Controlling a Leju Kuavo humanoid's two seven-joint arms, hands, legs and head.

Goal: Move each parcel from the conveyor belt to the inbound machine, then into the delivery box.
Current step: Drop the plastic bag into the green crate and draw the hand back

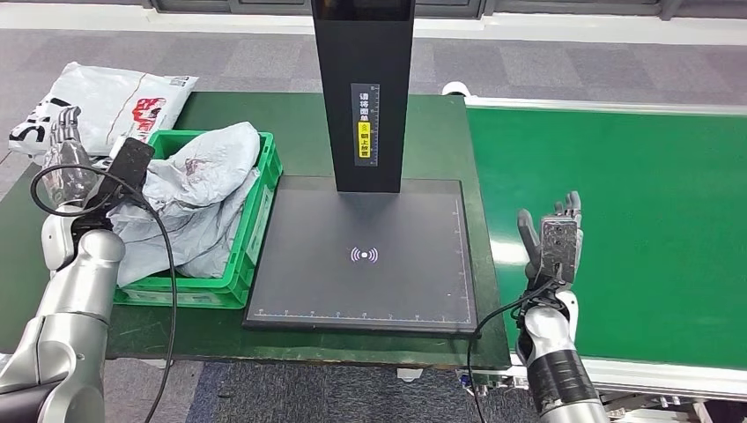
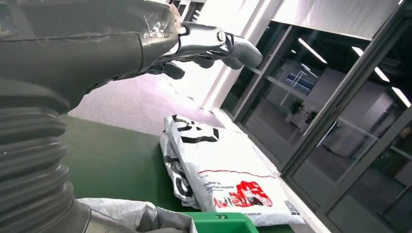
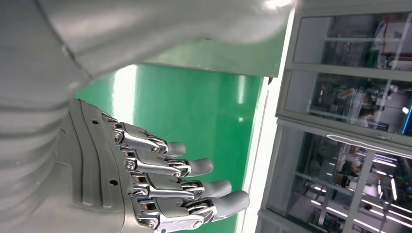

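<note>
Green crate (image 1: 257,231), parcel (image 1: 204,189) beside left robot hand (image 1: 66,145)

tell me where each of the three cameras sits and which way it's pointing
Head view: high on the robot, looking forward and down at the scanner pad, green crate and conveyor belt; both arms show, left hand and right hand raised and holding nothing.
Left wrist view: behind the left hand, facing past the white parcel towards the windows.
Right wrist view: behind the right hand, facing across the conveyor belt towards glass walls.
Shared: the head and left wrist views both show the white parcel and the crate.
</note>
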